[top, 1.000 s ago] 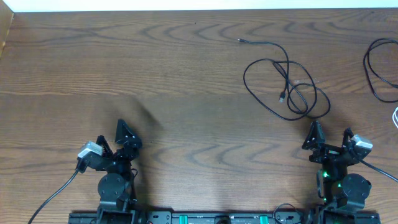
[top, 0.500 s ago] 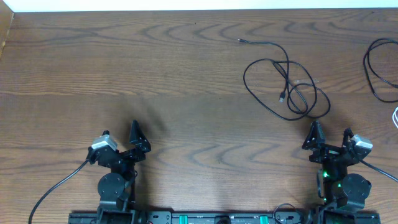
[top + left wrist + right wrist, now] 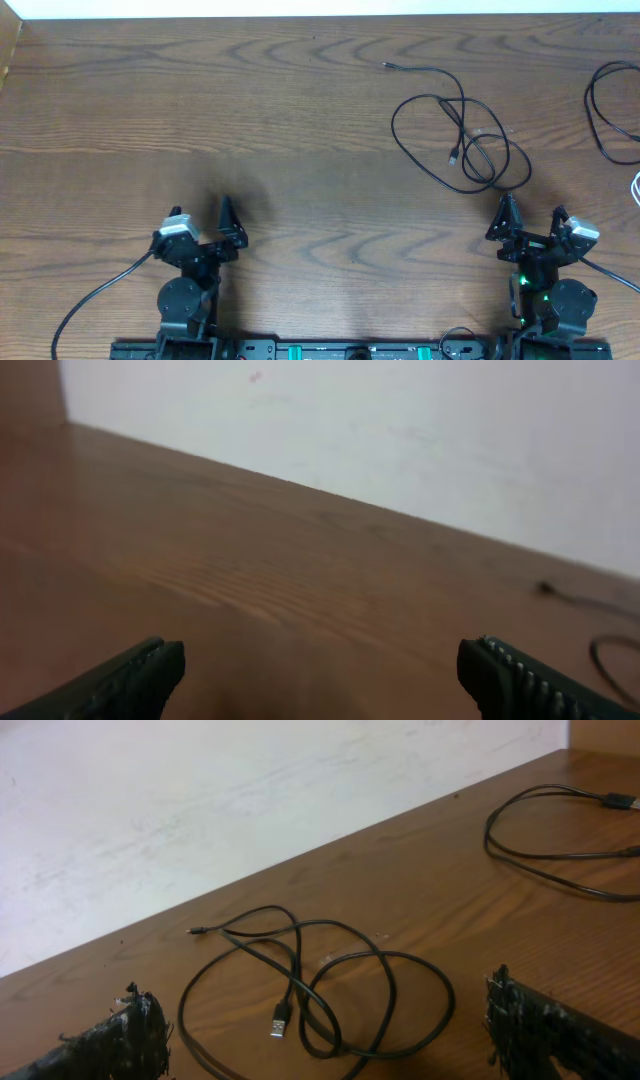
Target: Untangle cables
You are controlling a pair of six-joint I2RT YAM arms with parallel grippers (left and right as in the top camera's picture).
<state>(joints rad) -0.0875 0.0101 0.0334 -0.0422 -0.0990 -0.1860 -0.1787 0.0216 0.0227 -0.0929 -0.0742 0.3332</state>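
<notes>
A black cable (image 3: pixel 453 157) lies in overlapping loops on the right half of the wooden table, with a USB plug inside the coil; the right wrist view shows it (image 3: pixel 279 1020) just ahead of the fingers. A second black cable (image 3: pixel 588 100) loops at the far right edge, also in the right wrist view (image 3: pixel 487 832). A bit of white cable (image 3: pixel 636 188) shows at the right edge. My right gripper (image 3: pixel 532 218) (image 3: pixel 330 1050) is open and empty, just short of the coil. My left gripper (image 3: pixel 215 228) (image 3: pixel 320 680) is open and empty, far left of the cables.
The wooden table (image 3: pixel 300 120) ends at a white wall at the back (image 3: pixel 400 430). A cable end (image 3: pixel 585 600) shows faintly at the right of the left wrist view. Thick black wires run from the cameras on both grippers.
My left arm has turned to the right, its gripper now pointing more toward the table's middle. The right arm and the cables have not moved.
</notes>
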